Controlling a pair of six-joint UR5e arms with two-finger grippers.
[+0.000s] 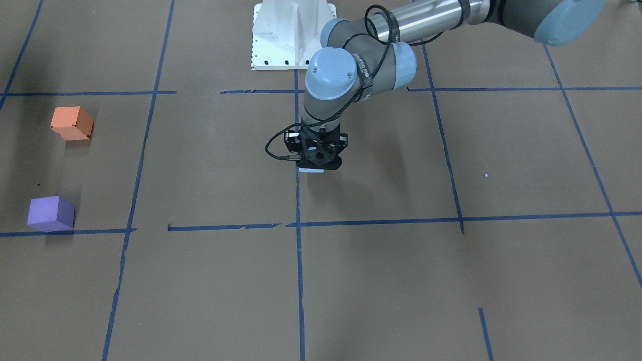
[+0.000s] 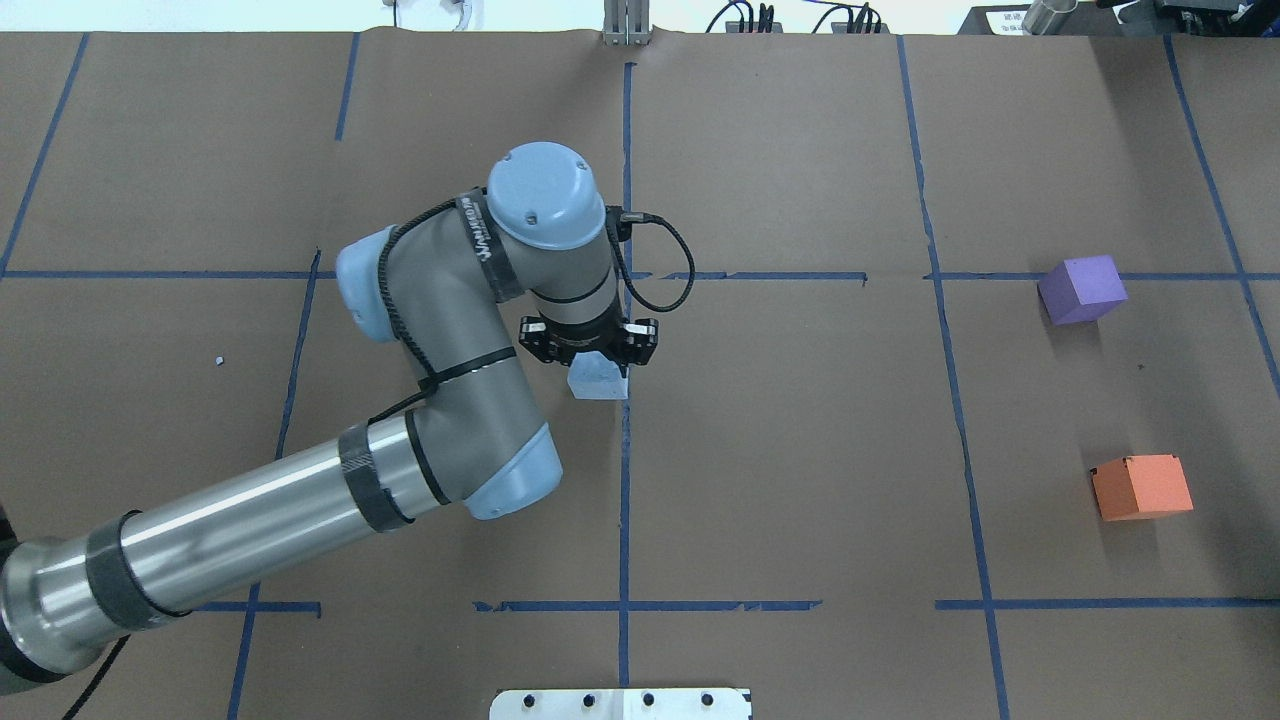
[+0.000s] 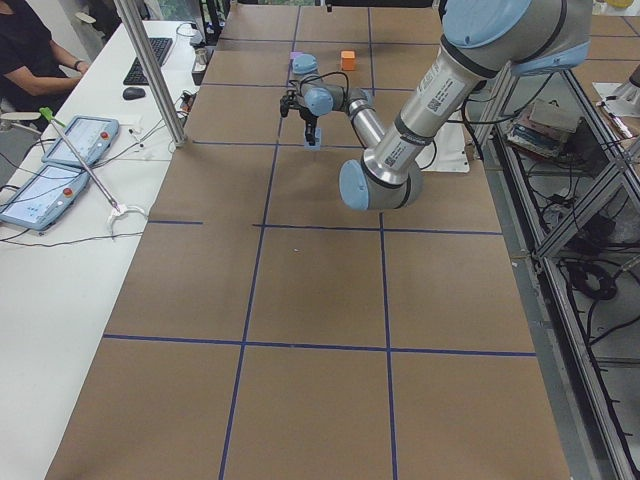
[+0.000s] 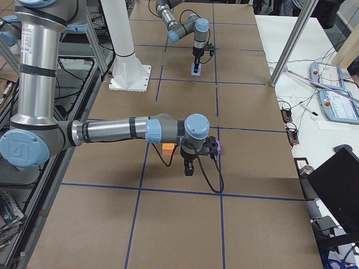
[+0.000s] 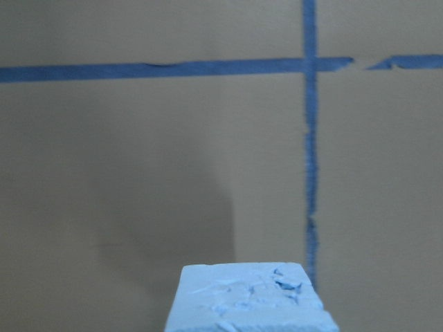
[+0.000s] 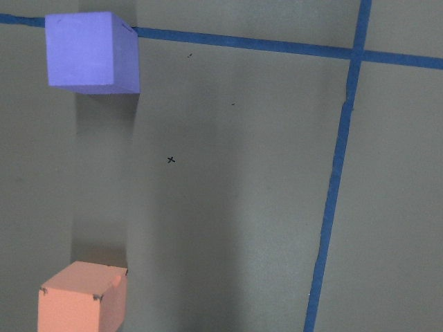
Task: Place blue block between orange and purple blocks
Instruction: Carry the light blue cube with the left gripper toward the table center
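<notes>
Left gripper (image 2: 592,358): I'm watching it holding the blue block (image 2: 600,385); grip closed on it.
Right gripper (image 4: 189,170): I'm not resolving its opening.

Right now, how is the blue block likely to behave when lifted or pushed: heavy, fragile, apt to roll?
The blue block has a chipped, flaky top, so it is probably light foam that could crumble under a hard squeeze. Its flat faces suggest it would slide, not roll.

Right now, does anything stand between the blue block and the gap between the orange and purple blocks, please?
Nothing visible does: only taped paper lies between the blue block, the orange block and the purple block.
</notes>
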